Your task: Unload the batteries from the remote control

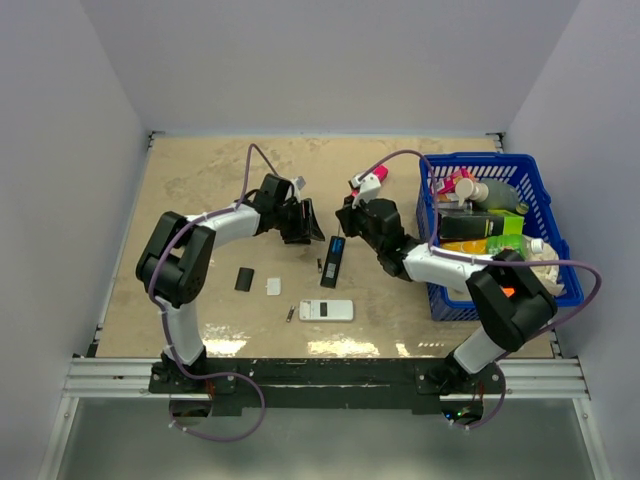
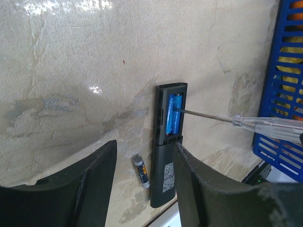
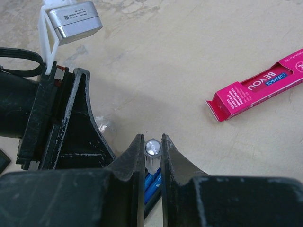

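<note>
Left gripper point(image 2: 144, 145): fingers spread, gripping nothing, so I judge the black remote point(image 2: 163, 187) lies unbraced mid-table. My right gripper point(image 3: 152, 156) is pinched tight on the screwdriver point(image 2: 255, 124), tip in the open bay against the blue battery point(image 2: 173, 113). Risk: levering could skid or flip the remote, or the tip could slip off and the cell spring out and roll. A grey battery point(image 2: 141, 171) lies loose just left of the remote. Room: plain pale walls point(image 1: 320, 60) on three sides. Table point(image 1: 200, 180): beige, mottled, smooth-looking, probably little grip. Blue basket point(image 1: 425, 215) at right.
</note>
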`<state>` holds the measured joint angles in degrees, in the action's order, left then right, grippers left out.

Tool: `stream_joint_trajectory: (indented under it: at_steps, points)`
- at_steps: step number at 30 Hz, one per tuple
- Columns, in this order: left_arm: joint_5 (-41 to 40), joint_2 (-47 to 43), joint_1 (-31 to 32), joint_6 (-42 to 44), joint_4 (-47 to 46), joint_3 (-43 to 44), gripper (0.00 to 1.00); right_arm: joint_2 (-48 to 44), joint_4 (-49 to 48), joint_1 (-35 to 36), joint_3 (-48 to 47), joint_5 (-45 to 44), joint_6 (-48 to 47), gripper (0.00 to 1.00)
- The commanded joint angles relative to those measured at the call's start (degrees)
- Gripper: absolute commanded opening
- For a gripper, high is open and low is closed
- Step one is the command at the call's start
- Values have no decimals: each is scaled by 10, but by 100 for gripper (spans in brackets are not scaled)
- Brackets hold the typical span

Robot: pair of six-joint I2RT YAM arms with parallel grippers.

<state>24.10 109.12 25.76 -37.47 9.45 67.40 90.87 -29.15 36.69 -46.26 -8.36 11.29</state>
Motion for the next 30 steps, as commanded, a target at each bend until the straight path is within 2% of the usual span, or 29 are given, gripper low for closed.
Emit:
stream_joint_trajectory:
  at_steps: [1, 6, 10, 15, 20, 24, 28, 30]
  points:
    - [9, 6, -4, -2, -15, 6, 55, 12, -28, -3, 18, 2, -15, 0]
    - [4, 7, -4, -1, -11, 7, 55, 8, -74, -4, 57, 41, 0, 0]
    - [3, 12, -4, -1, -8, 9, 54, -14, -158, -9, 113, 62, 40, 0]
    - [6, 19, -4, -2, -3, 13, 50, -17, -202, -13, 147, 94, 65, 0]
    - [7, 30, -4, -4, -2, 22, 44, -20, -209, -14, 166, 106, 81, 0]
    - [6, 44, -4, -2, 3, 30, 34, -27, -167, -14, 159, 92, 85, 0]
    - [2, 58, -4, 0, 6, 32, 24, -38, -121, -14, 137, 99, 46, 0]
    - [2, 64, -4, 1, 7, 33, 21, -39, -94, -14, 115, 108, 27, 0]
